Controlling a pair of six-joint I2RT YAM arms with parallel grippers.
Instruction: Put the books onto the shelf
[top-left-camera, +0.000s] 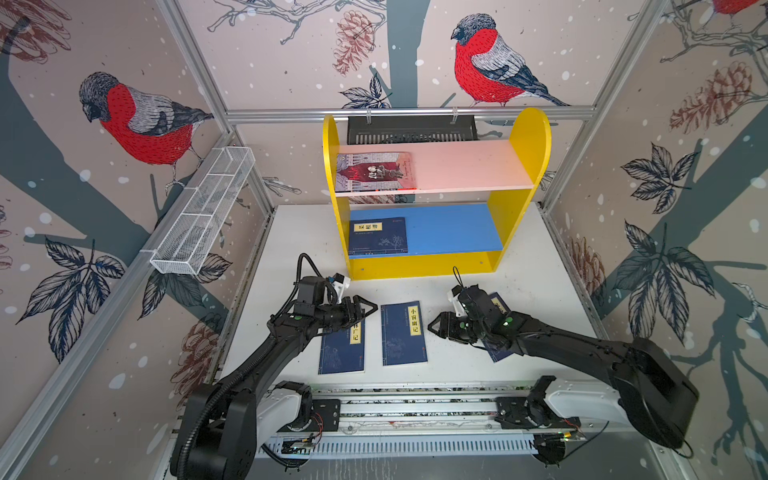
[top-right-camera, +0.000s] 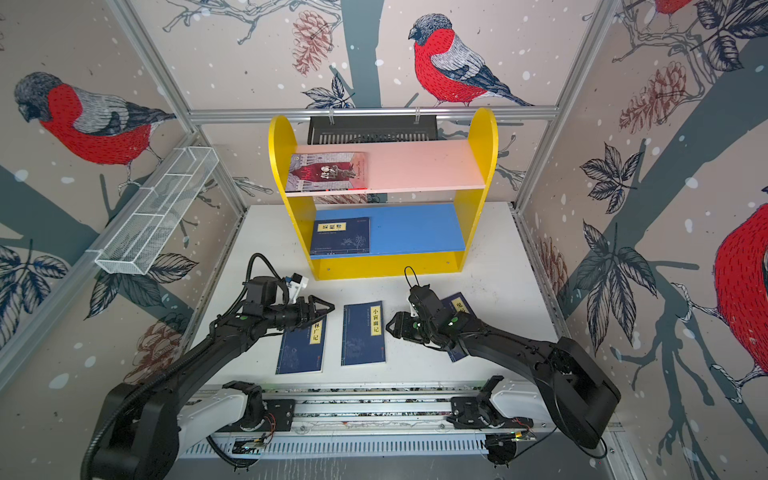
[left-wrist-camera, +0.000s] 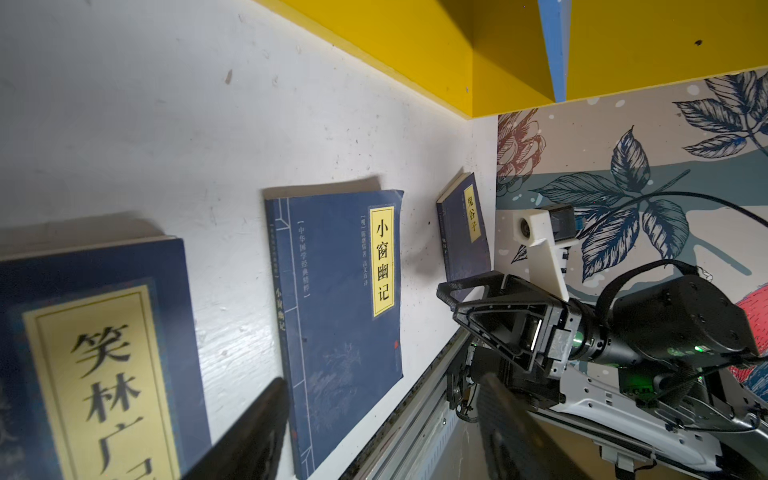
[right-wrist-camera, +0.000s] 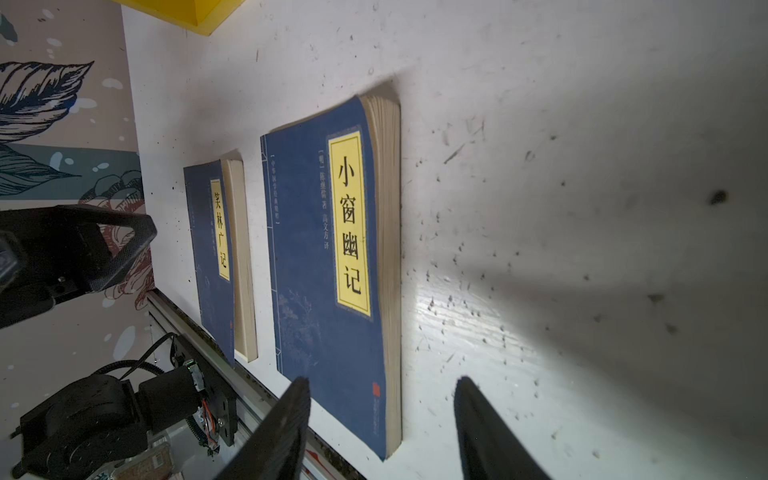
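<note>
The shelf stands at the back of the white table, with yellow sides. A grey-lilac book lies on its pink upper board and a navy book on its blue lower board. Three navy books lie flat on the table: left, middle, and right, mostly under the right arm. My left gripper hangs open above the left book's top corner. My right gripper is open and empty beside the middle book's page edge.
A white wire mesh basket hangs on the left wall. A black slotted tray hangs behind the shelf. The arms' rail runs along the table's front edge. Patterned walls close in on three sides.
</note>
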